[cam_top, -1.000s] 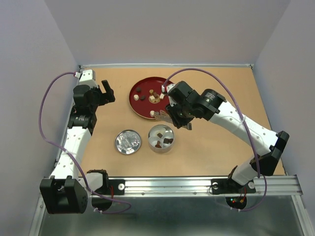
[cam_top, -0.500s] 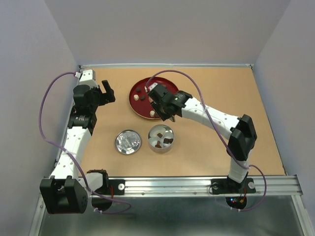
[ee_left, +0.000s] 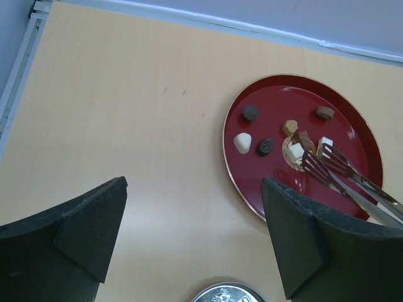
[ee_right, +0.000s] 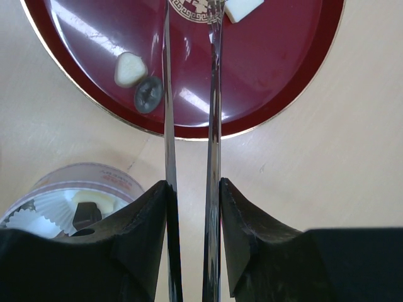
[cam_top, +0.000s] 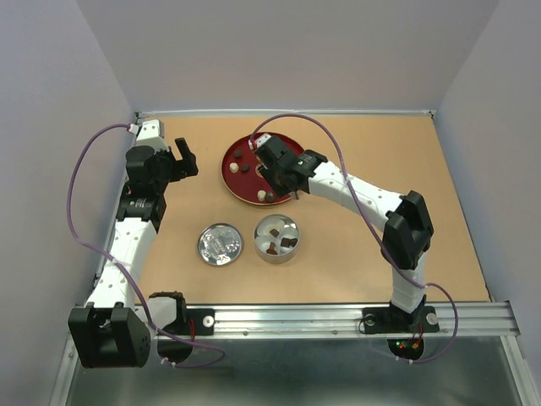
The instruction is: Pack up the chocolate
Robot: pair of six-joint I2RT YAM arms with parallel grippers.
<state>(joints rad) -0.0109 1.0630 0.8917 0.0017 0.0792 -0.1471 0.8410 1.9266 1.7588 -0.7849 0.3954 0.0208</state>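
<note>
Tongs [ee_right: 168,157], clamped in the right fingers [ee_right: 141,220], should straddle one white chocolate [ee_right: 244,7] squarely on the red plate [ee_right: 277,69] before squeezing; left fingers [ee_left: 82,226] gape wide, empty.

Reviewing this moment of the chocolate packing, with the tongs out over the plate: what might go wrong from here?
1. The tongs in the right gripper are poised by the white square piece, which sits close to other pieces near the middle of the red plate; they might nudge neighbours or pinch two.
2. The thin, shiny blades may let a piece slip on the way to the tin.
</note>
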